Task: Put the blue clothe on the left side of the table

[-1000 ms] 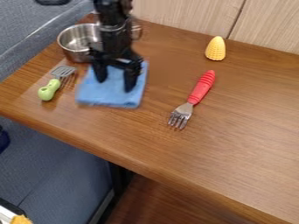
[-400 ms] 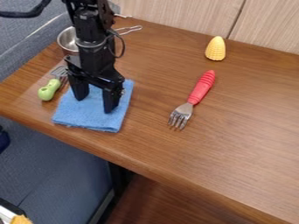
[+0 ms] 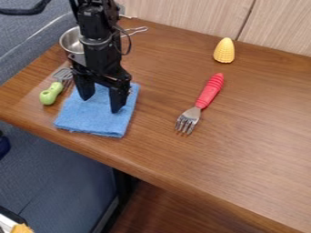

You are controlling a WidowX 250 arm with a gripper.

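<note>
So the counter (image 3: 237, 141) is a wood-look one, and the black arm (image 3: 96, 48) comes down over its left part. The end effector (image 3: 101, 100) hangs right over the cloth, its two fingers spread well apart, nothing pinched between them. The cloth (image 3: 91, 120) lies pretty flat on the left side of the counter, close to the front edge, so it's basically where the task wants it. Behind it there's a metal pot (image 3: 70, 42), partly hidden by the arm. The fork (image 3: 209, 92) is off to the right, and the spatula (image 3: 51, 93) with the green handle sits just left of the cloth. Corn's (image 3: 224, 51) at the back. Looks like the release step, tbh. Next move should be straight up, gently, so the fingertips don't drag the cloth, then away without clipping the pot.
</note>
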